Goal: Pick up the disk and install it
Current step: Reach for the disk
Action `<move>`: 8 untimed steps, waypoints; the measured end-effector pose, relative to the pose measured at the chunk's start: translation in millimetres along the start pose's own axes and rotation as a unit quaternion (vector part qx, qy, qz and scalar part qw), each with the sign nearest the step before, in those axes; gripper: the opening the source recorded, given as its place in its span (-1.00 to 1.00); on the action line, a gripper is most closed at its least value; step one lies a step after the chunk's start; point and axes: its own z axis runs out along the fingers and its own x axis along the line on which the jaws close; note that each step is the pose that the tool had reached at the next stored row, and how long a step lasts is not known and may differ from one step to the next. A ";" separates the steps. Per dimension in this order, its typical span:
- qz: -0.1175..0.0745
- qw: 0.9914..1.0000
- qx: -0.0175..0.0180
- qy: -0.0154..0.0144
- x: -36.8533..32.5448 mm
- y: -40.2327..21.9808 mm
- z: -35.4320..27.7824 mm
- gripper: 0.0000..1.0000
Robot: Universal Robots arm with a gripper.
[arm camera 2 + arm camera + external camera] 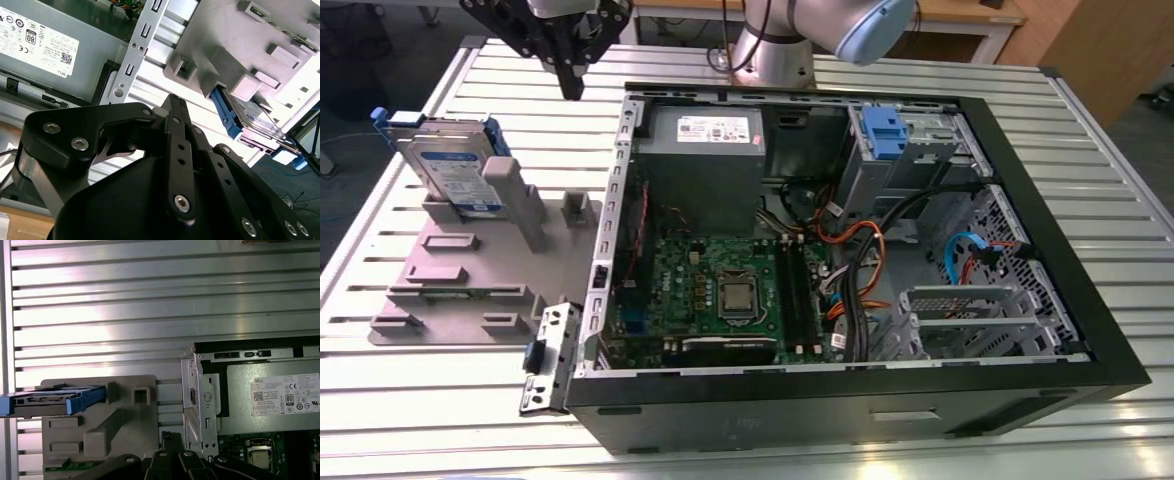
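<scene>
The disk (454,168), a silver drive with a blue-and-white label in a blue bracket, stands on edge in a grey holder (460,275) on the exterior view's left. My gripper (571,90) hangs above the table between that holder and the open computer case (854,250), apart from the disk and farther back. Its fingers point down, shut and holding nothing. In the second wrist view the gripper (172,102) is in front, with the disk (252,116) beyond it standing in the holder (260,45). The first wrist view has the disk (50,401) edge-on and the gripper (168,439) below it.
The case lies open with a grey power-supply box (700,150) at its back corner, a motherboard (720,290), cables and a blue tab (883,130) in the drive bay. The arm's base (774,55) stands behind the case. A loose metal bracket (547,360) leans at the case's front corner.
</scene>
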 end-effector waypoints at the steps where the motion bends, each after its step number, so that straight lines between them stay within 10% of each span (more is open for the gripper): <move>1: 0.000 1.000 0.000 0.000 0.0 0.0 0.0 -0.79; 8: 0.000 1.000 0.000 0.000 1.4 -0.1 0.0 -0.79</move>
